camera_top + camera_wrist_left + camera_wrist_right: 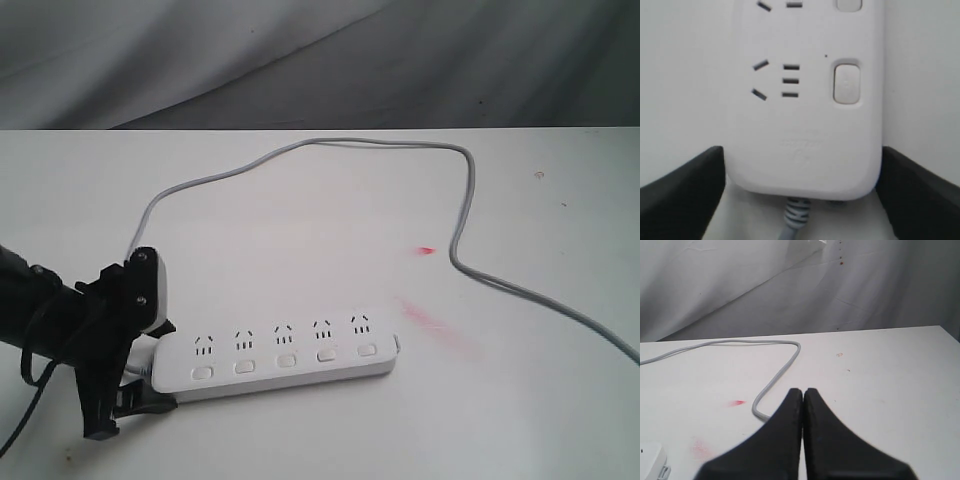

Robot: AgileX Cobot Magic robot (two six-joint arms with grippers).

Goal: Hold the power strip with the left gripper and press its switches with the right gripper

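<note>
1. The left pincer is closed on the cord end of the power strip. In the left wrist view, one black finger lies against each long side of the white body.
2. That close view shows only one whole switch, the socket beside it, and the ribbed grey cord leaving the end of the strip between the fingers.
3. The exterior view shows the left pincer from the side. One finger is behind the power strip and the other in front of it.
4. Only this view takes in the whole strip. It lies flat on the white worktop, sockets facing up, with five switches in a row along its near edge.
5. From the gripped end the cord loops back across the worktop, then runs off at the right edge.
6. The right pincer appears only in its own wrist view. Its fingers are pressed together with nothing between them, above bare worktop.
7. Just one corner of the power strip shows in that view, well apart from the right pincer.
8. A bend of the cord lies just beyond the right pincer's tips.
9. Red smudges mark the worktop beside the strip's free end.
</note>
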